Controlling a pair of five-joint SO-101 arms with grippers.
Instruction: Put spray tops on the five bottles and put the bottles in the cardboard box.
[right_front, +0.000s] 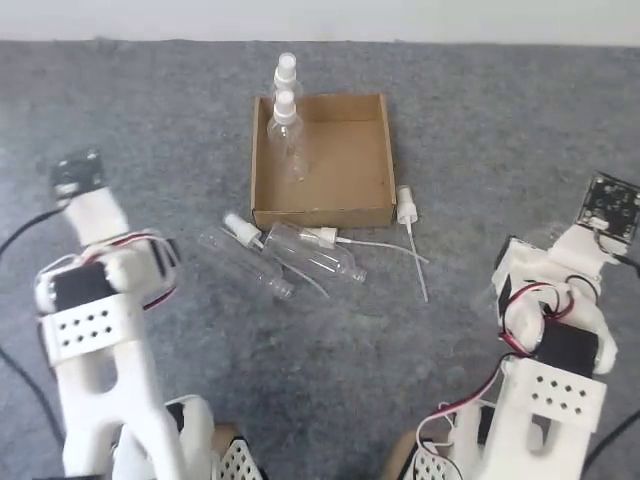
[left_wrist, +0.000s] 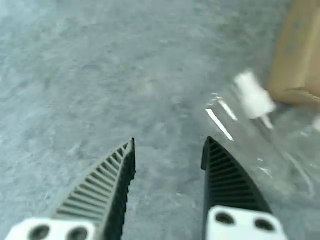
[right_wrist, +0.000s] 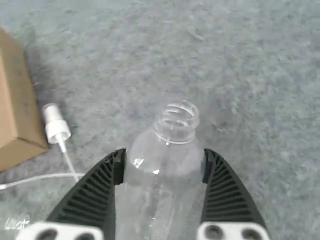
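Right wrist view: right gripper (right_wrist: 162, 167) is pinching an uncapped bottle (right_wrist: 167, 147) just below its open neck. A loose spray top (right_wrist: 55, 127) with its tube lies on the table (right_wrist: 250, 60) just beside the box (right_wrist: 15, 110) corner. The left gripper (left_wrist: 167, 150) is spread and empty, near an uncapped bottle (left_wrist: 252, 95) lying in front of the box.

Likely step: capping the held bottle. Next, the left gripper needs to take the loose top and feed its tube into the neck.

The box holds one capped upright bottle (right_front: 287, 135) at its left wall. A second upright one (right_front: 286, 72) is at the far corner; can't tell if it's inside. Two lying bottles (right_front: 320, 252) are outside.
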